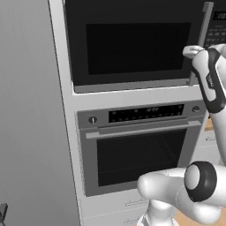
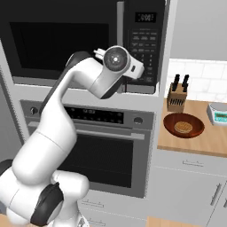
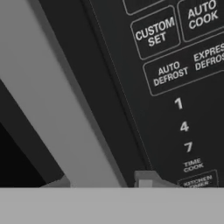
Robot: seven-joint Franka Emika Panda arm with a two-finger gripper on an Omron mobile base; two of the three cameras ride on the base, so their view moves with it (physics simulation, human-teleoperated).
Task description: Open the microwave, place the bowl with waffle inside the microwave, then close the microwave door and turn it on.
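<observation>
The black microwave [image 1: 132, 44] is built in above the oven, and its door [image 2: 57, 44] is closed. The grey vertical handle [image 3: 57, 100] runs beside the keypad [image 3: 175, 74]. My gripper [image 3: 103, 179] is at the lower part of that handle [image 1: 201, 39], one fingertip on each side and pressed close to the bar. On the wooden counter [image 2: 208, 142] to the right sits the dark reddish-brown bowl [image 2: 184, 125], with the tan waffle [image 2: 182, 127] inside it.
The silver oven [image 1: 137, 145] with a horizontal handle lies directly below the microwave. A knife block [image 2: 177, 95] and a small teal scale [image 2: 218, 113] stand behind the bowl. A tall grey panel [image 1: 26, 110] closes off the left.
</observation>
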